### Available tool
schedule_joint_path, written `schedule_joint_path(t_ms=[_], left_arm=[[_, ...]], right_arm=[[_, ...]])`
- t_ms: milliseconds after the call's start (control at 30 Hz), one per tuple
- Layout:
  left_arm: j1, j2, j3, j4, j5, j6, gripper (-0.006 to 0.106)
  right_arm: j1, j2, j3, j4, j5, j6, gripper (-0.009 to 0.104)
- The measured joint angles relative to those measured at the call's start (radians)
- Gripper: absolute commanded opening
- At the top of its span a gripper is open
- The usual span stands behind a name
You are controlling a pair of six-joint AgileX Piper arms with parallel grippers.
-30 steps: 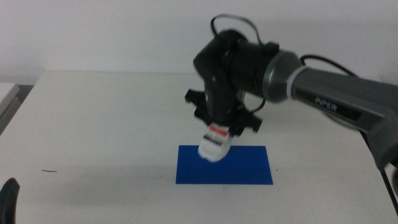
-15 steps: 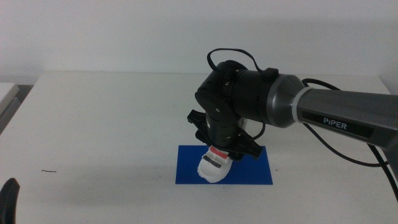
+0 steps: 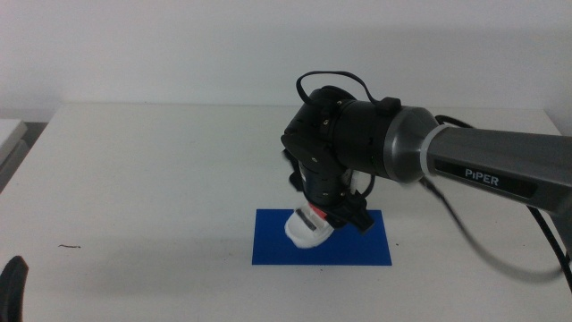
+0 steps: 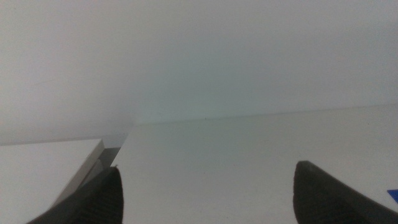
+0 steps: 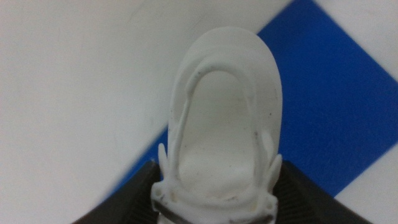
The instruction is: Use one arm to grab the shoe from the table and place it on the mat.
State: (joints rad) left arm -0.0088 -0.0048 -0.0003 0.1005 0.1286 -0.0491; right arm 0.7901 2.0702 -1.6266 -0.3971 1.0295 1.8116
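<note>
The right arm (image 3: 465, 165) reaches in from the right, and its gripper (image 3: 323, 213) is shut on the white shoe (image 3: 308, 230) at the heel end. The shoe hangs toe-down and tilted over the left part of the blue mat (image 3: 357, 246). I cannot tell whether the toe touches the mat. In the right wrist view the shoe (image 5: 224, 137) sits between the jaws of the gripper (image 5: 217, 182), with the mat (image 5: 329, 106) and white table (image 5: 68, 93) beneath. My left gripper (image 3: 11, 286) waits at the table's front left, open (image 4: 205, 180).
The white table (image 3: 161, 179) spreads around the mat. A small dark mark (image 3: 70, 245) lies at the front left. A pale ledge (image 3: 9, 134) stands beyond the table's left edge and also shows in the left wrist view (image 4: 50, 168).
The right arm has come down and nearer with the shoe, from above the mat's back edge to low over the mat. Its wrist has turned. The left gripper has not moved.
</note>
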Motion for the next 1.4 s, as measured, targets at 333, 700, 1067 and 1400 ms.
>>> schedule_joint_path(t_ms=[333,700,1067,1400], left_arm=[[0.0,0.0,0.0,0.0,0.0,0.0,0.094],[0.0,0.0,0.0,0.0,0.0,0.0,0.094],[0.0,0.0,0.0,0.0,0.0,0.0,0.094],[0.0,0.0,0.0,0.0,0.0,0.0,0.094]], right_arm=[[-0.082,0.0,0.003,0.163,0.051,0.305,0.004],[-0.122,0.015,-0.025,0.333,0.003,0.305,0.002],[-0.143,0.077,-0.052,0.397,0.001,0.305,0.008],[-0.143,0.082,-0.052,0.397,-0.034,0.305,0.082]])
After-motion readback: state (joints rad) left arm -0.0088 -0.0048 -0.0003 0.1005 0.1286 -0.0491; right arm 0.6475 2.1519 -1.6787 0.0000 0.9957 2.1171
